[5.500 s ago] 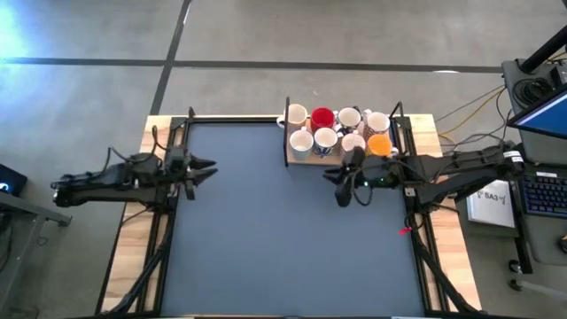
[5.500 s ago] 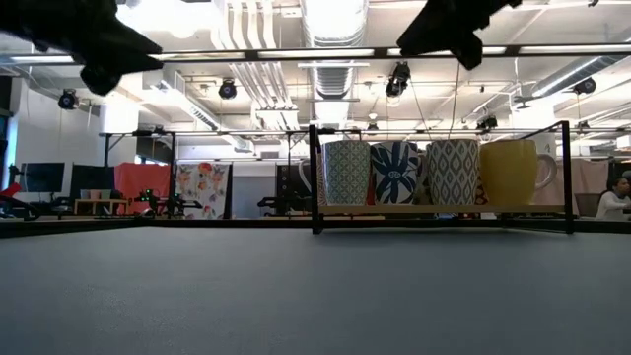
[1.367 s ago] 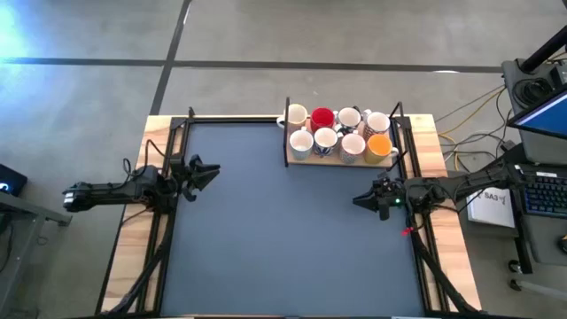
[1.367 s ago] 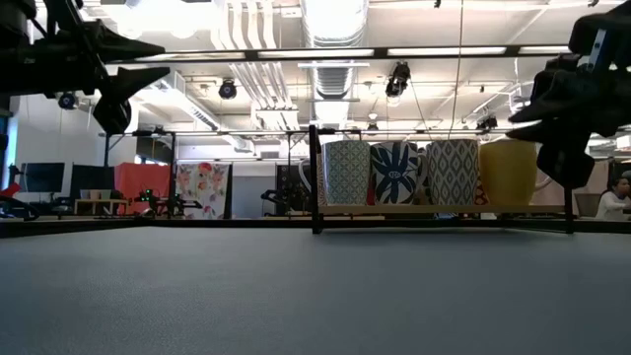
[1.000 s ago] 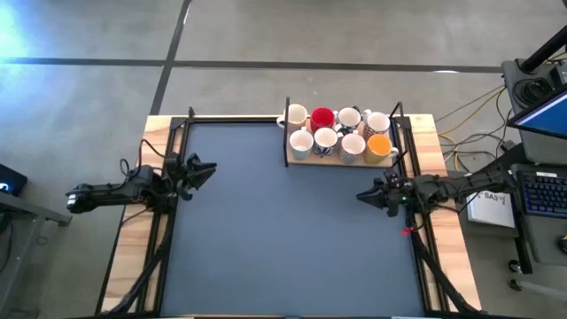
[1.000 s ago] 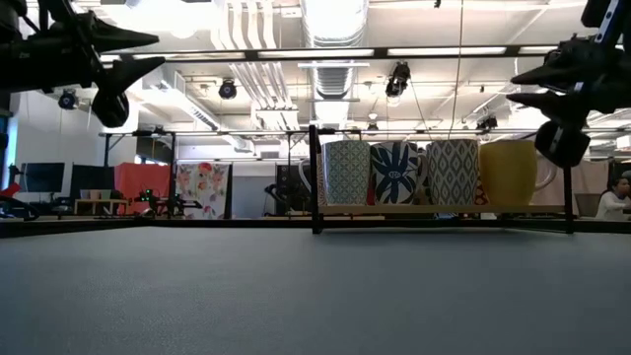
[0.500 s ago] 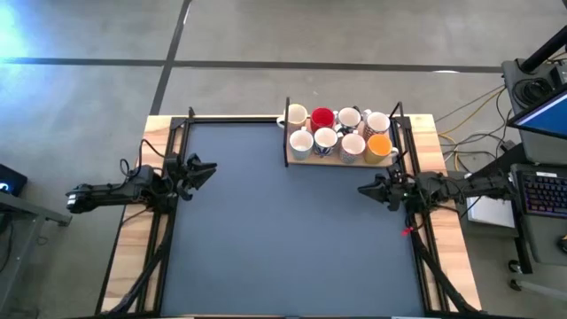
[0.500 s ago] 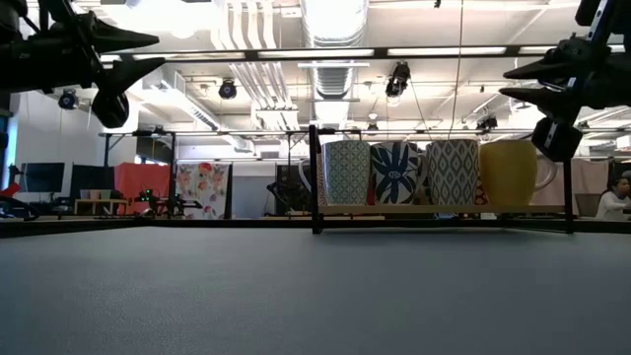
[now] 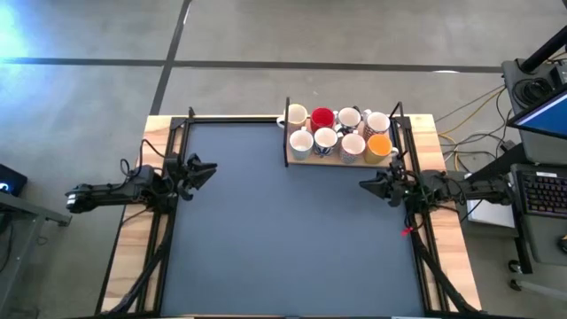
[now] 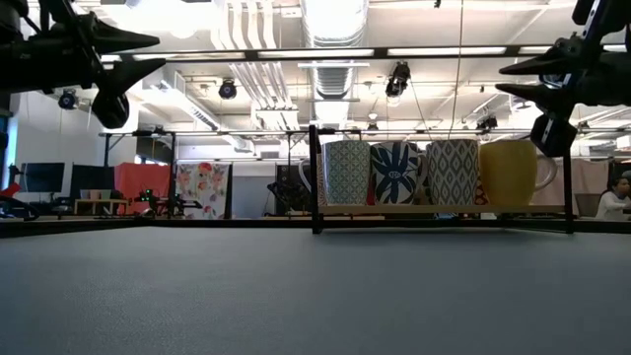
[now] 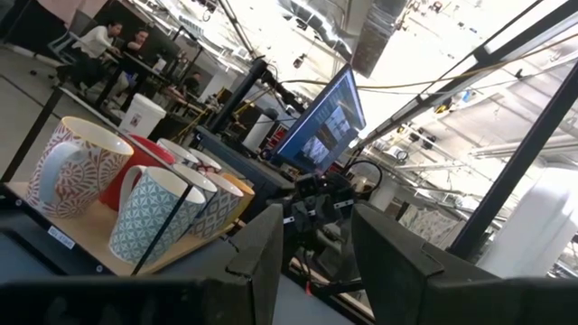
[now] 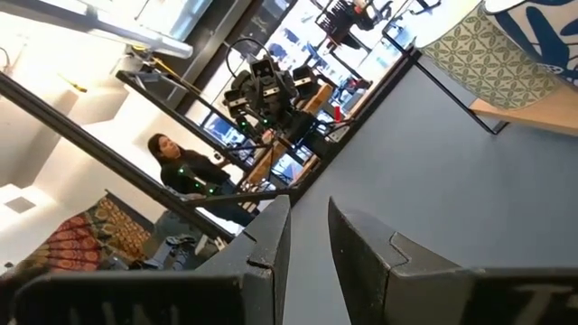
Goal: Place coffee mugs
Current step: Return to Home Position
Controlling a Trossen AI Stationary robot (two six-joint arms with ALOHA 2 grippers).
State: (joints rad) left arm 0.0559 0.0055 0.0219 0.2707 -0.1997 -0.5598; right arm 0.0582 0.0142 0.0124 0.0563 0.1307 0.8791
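Hovering | left gripper [image 9: 211,168] parted, empty | right gripper [image 9: 363,186] narrowly parted, empty | coffee mugs [image 9: 324,139] on shelf [image 9: 287,151]

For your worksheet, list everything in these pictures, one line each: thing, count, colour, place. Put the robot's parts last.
mugs: eight; one red mug, one orange mug, the rest white or cream; two rows on the shelf.
shelf: one; wood with a black frame; far right part of the table.
table: one; dark top, wooden edges.
screen: one; lit blue; beyond the table's right side.
keyboard: one; dark; below the screen, by the right arm.
people: at least three; dark or light clothes; in the room beyond the table.
left gripper: one; dark; open, at the table's left edge.
right gripper: one; dark; open, at the table's right side, nearer than the shelf.
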